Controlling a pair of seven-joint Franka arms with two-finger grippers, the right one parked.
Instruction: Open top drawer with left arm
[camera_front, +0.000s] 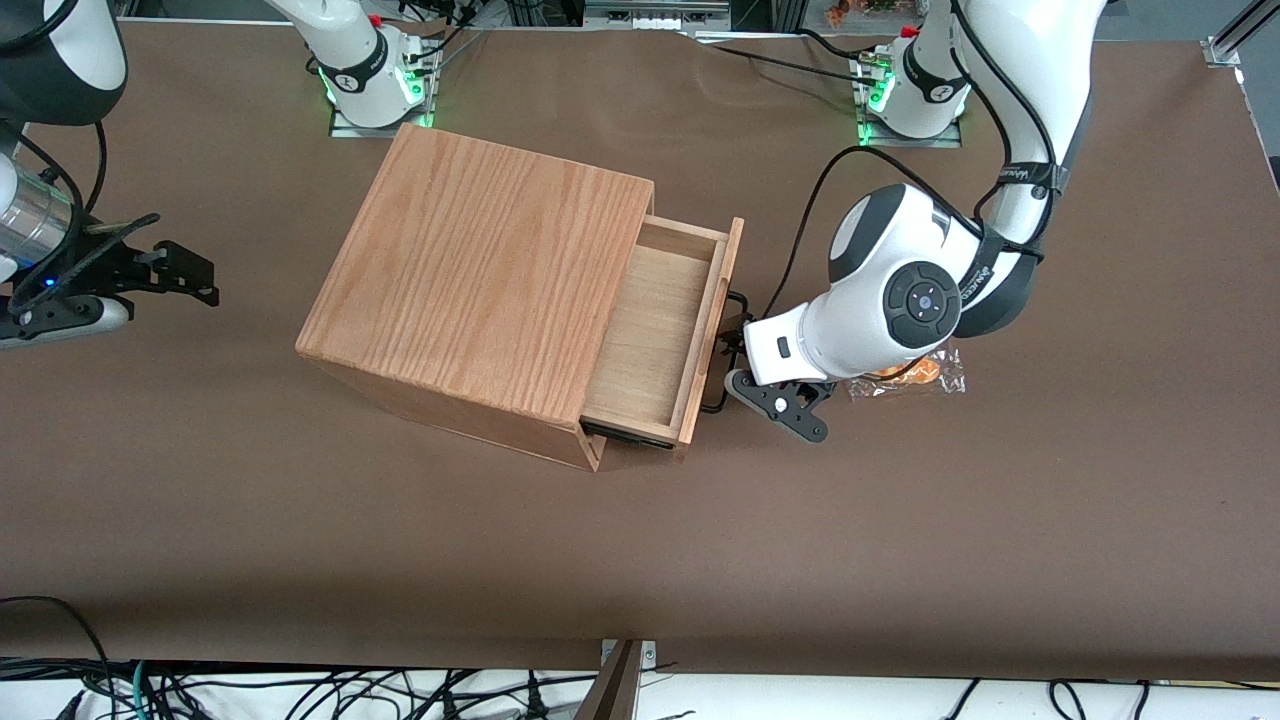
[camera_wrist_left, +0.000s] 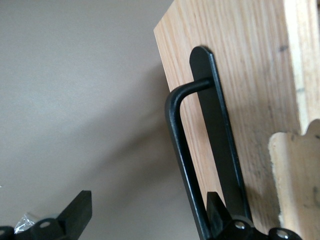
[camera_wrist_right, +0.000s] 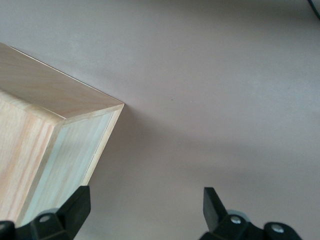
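Note:
The top drawer (camera_front: 716, 310) of the wooden cabinet (camera_front: 480, 270) stands pulled out, its pale tray bare inside. Its black bar handle (camera_front: 714, 405) runs along the oak-grain front panel (camera_wrist_left: 250, 75). My left arm's gripper (camera_front: 738, 338) sits in front of that panel at the handle. It is open. In the left wrist view one fingertip (camera_wrist_left: 216, 212) sits in the gap between the handle bar (camera_wrist_left: 182, 150) and the panel. The other fingertip (camera_wrist_left: 77, 210) stands well away from the bar, over the table. The gripper (camera_wrist_left: 147, 215) has the bar between its fingers, and they do not close on it.
A clear packet with something orange (camera_front: 908, 374) lies on the brown table under the working arm's wrist, close to the drawer front. The cabinet's corner (camera_wrist_right: 55, 125) shows in the right wrist view. Cables run along the table edge nearest the front camera.

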